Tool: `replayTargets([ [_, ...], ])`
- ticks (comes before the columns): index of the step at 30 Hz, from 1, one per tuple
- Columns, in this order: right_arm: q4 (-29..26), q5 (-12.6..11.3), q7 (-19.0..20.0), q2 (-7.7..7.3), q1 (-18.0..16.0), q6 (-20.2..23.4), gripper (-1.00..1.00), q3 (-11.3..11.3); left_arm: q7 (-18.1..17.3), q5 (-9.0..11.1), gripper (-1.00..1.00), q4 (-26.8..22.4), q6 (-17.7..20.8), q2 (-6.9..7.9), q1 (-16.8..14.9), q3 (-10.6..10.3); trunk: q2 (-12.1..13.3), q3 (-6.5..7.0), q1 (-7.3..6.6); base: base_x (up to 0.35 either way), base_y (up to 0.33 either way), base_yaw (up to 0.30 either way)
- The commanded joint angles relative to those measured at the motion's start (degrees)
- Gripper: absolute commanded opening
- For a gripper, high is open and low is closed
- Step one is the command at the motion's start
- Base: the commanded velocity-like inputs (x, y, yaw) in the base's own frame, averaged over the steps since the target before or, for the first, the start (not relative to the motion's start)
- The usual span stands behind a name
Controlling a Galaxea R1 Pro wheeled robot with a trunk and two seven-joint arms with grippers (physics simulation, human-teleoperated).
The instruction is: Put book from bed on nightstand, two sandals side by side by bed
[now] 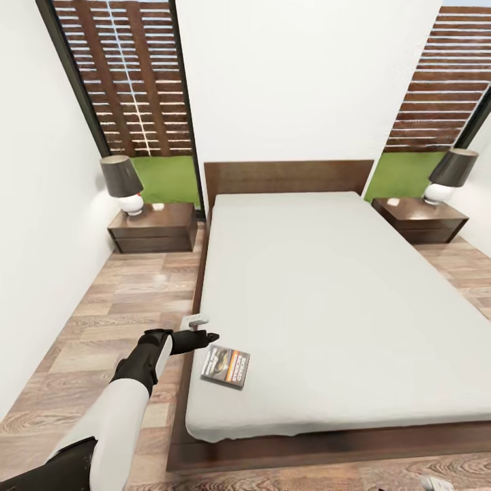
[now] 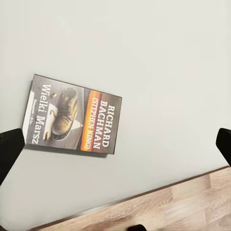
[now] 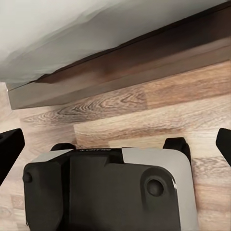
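While the left tool (image 1: 204, 337) hangs over the near left corner of the bed (image 1: 341, 300), the book (image 1: 226, 366) lies flat on the grey mattress just beside it, cover up, close to the mattress edge. From the left wrist view the book (image 2: 72, 115) sits between the two dark fingertips (image 2: 9, 151), which stand wide apart with nothing between them, so the left tool is released and not touching the book. Right tool (image 3: 118, 144) is also spread wide, empty, looking down at the wood floor (image 3: 159, 115) beside the bed frame (image 3: 120, 62), with part of the robot's own body below it.

Step in hand, as I judge it: reach for the book, grasp not yet made. Next move calls for lowering the left tool onto the book and getting a finger under or around a thin flat cover lying flush on a soft mattress; sliding it toward the edge may help. Then carry to the left nightstand (image 1: 153, 228), which has free top space beside its lamp (image 1: 123, 183). A second nightstand (image 1: 419, 219) stands on the far side. Sandals not located yet.
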Motion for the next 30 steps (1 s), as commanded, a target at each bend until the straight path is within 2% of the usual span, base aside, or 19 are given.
replayTargets([
  [1, 0.0, -0.4, 0.2, -0.03, 0.0, -0.2, 1.0, 0.5, -0.5, -0.6, 1.0, -0.1, 0.3, -0.11, -0.1, 0.5, -0.1, -0.2, 0.03, 0.0, 0.0, 0.0],
  [30, 0.1, -0.4, 0.1, 0.06, 0.0, -0.4, 1.0, 0.5, -0.5, -0.6, 1.0, -0.1, 0.3, -0.18, -0.1, 0.5, -0.1, -2.8, 0.03, 0.0, 0.0, 0.0],
])
